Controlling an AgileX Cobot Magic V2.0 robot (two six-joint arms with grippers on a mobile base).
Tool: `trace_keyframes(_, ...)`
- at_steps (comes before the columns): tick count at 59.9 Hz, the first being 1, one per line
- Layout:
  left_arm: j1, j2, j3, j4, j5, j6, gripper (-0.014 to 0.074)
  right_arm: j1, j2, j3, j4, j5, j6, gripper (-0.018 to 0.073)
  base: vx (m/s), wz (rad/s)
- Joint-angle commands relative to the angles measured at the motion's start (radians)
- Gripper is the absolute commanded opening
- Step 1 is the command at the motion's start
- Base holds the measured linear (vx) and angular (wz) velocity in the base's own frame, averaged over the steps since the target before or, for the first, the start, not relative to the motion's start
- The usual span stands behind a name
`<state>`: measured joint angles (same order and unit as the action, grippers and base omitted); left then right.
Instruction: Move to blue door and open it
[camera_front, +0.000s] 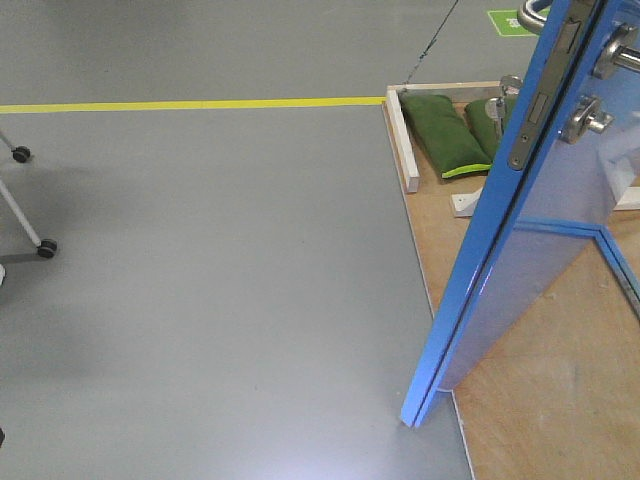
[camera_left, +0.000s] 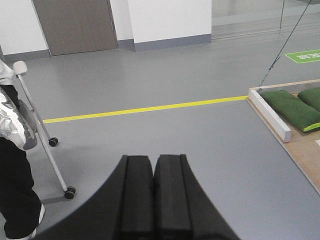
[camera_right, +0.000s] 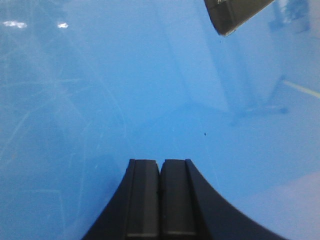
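Observation:
The blue door (camera_front: 560, 250) stands ajar at the right of the front view, its thin edge turned toward me, with a silver lever handle (camera_front: 620, 48) and a round silver lock (camera_front: 586, 120) on its face. Its glossy blue panel (camera_right: 125, 90) fills the right wrist view, close in front of my right gripper (camera_right: 160, 162), which is shut with nothing held. My left gripper (camera_left: 153, 159) is also shut and empty, hanging over the grey floor, away from the door.
The door rises from a wooden platform (camera_front: 530, 350) with a white wooden rail (camera_front: 403, 140) and green sandbags (camera_front: 445, 135). A yellow floor line (camera_front: 190, 103) crosses the grey floor. A wheeled stand (camera_left: 50, 150) and a person's leg (camera_left: 15, 200) are at the left.

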<state>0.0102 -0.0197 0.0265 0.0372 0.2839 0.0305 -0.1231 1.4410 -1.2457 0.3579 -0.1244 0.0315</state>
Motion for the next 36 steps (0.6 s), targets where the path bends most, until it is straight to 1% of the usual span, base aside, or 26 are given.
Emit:
trace_keyframes(1, -0.006, -0.006, 0.006, -0.008, -0.086, -0.003, 0.007, 0.0, -0.033, -0.033, -0.019, -0.073, -0.014, 0.0002, 0.0, 0.02)
trace_keyframes(23, -0.006, -0.006, 0.006, -0.008, -0.086, -0.003, 0.007, 0.0, -0.033, -0.033, -0.019, -0.073, -0.014, 0.0002, 0.01, 0.02)
trace_keyframes(36, -0.006, -0.006, 0.006, -0.008, -0.086, -0.003, 0.007, 0.0, -0.033, -0.033, -0.019, -0.069, -0.014, 0.0002, 0.03, 0.1)
